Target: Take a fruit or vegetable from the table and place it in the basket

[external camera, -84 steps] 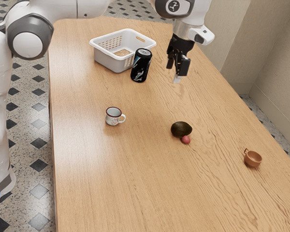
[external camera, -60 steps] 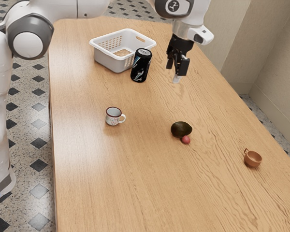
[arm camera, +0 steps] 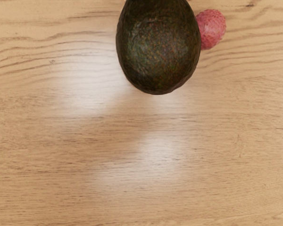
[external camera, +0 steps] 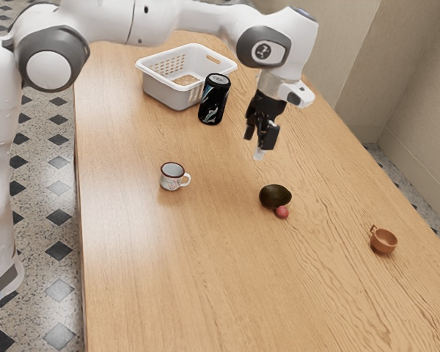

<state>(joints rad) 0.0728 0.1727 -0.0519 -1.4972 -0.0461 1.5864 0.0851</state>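
avocado (external camera: 275, 196) rests beside, perhaps touching, a small pink fruit (external camera: 281, 212)

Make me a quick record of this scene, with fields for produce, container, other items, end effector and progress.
produce: dark avocado and small pink fruit, side by side on the table
container: white basket
other items: black can beside the basket; white mug with dark rim; small brown cup
holder: end effector, open, empty, above the table near the avocado
progress: neither the avocado nor the pink fruit is in the basket
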